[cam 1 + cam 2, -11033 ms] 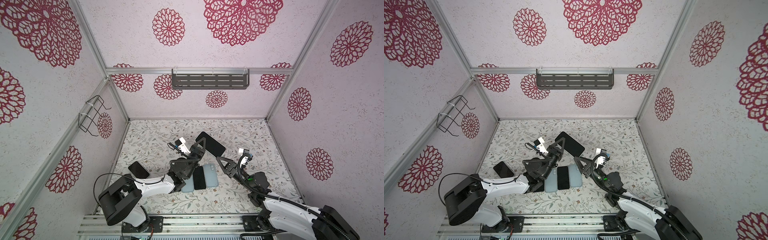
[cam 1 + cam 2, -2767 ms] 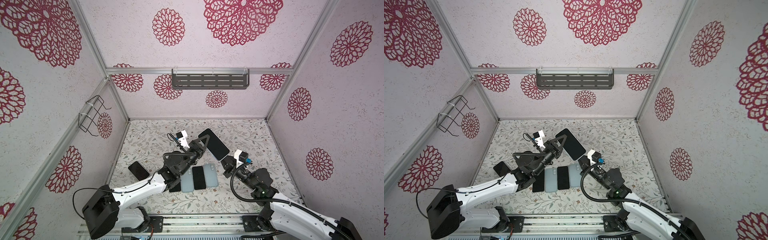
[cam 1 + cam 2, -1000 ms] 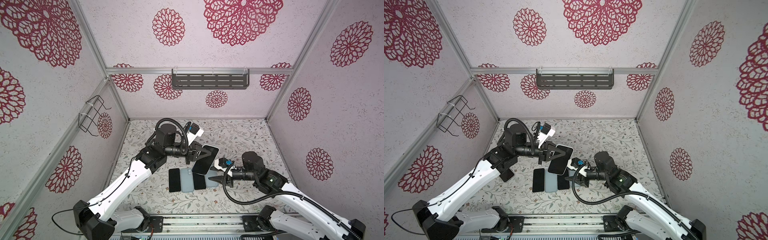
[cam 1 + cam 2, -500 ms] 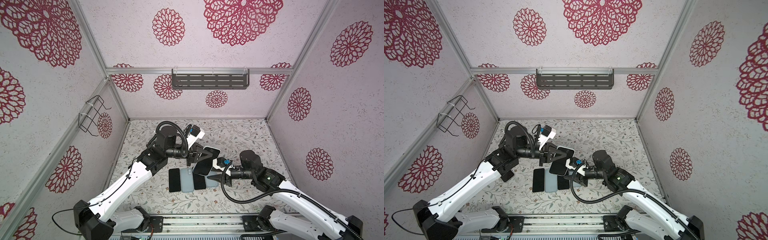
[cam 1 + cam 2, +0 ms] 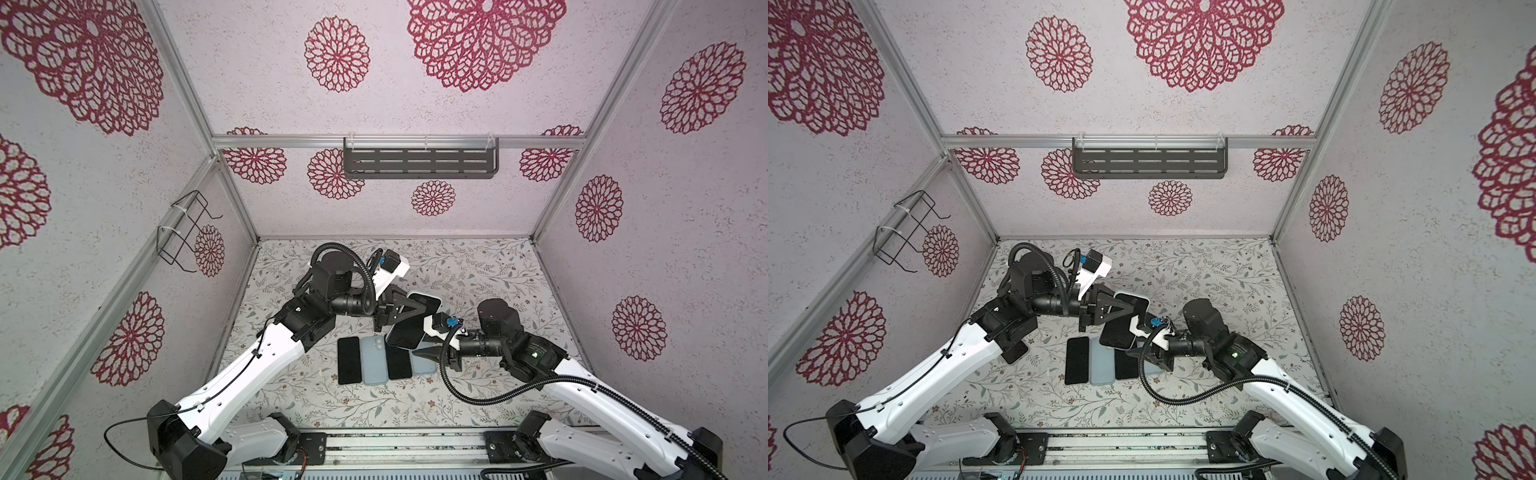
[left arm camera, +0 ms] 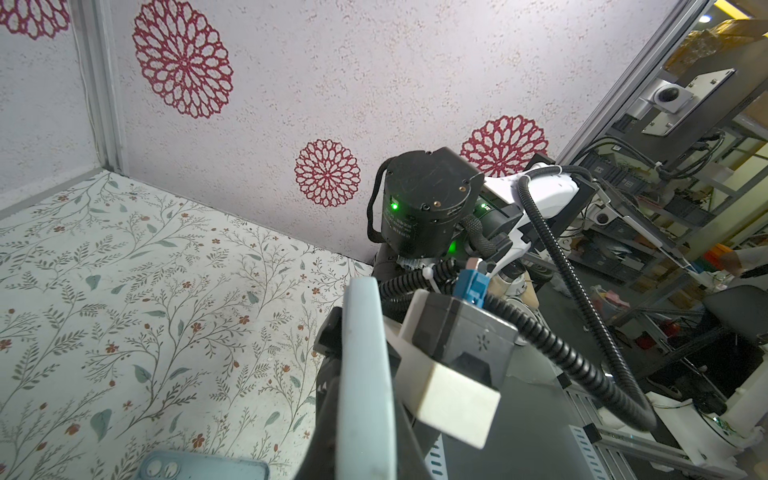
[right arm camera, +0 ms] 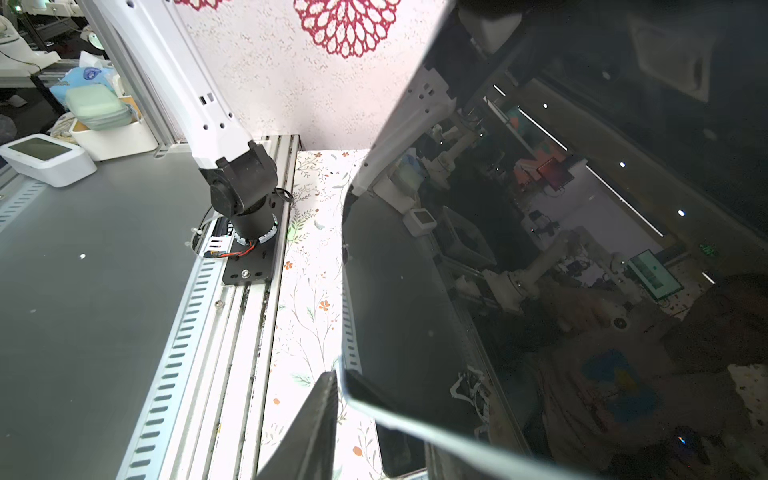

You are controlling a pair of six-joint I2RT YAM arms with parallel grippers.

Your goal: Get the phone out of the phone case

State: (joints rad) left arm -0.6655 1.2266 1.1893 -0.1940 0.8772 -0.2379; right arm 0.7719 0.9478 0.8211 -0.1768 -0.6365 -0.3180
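Observation:
The phone sits in a light blue phone case (image 5: 411, 322) (image 5: 1121, 328) and hangs tilted above the table, dark screen up. My left gripper (image 5: 417, 309) (image 5: 1125, 309) is shut on its upper part. The left wrist view shows the case's edge (image 6: 361, 332) pinched in that gripper (image 6: 363, 415). My right gripper (image 5: 417, 343) (image 5: 1133, 347) straddles the phone's lower corner. In the right wrist view one finger (image 7: 316, 424) stands right beside the case's corner, and the screen (image 7: 540, 249) hides the other finger. Contact there is unclear.
Below the held phone lies a row on the floral table: a black phone (image 5: 348, 359), a light blue one back up (image 5: 373, 359), another black phone (image 5: 398, 365) and another light blue one (image 5: 422, 361). A further black phone (image 5: 1013, 355) lies under the left arm. A wire basket (image 5: 185, 230) hangs on the left wall.
My right gripper has moved in on the held phone's lower corner and its jaws have narrowed. The left arm has tilted the cased phone and lifted it higher.

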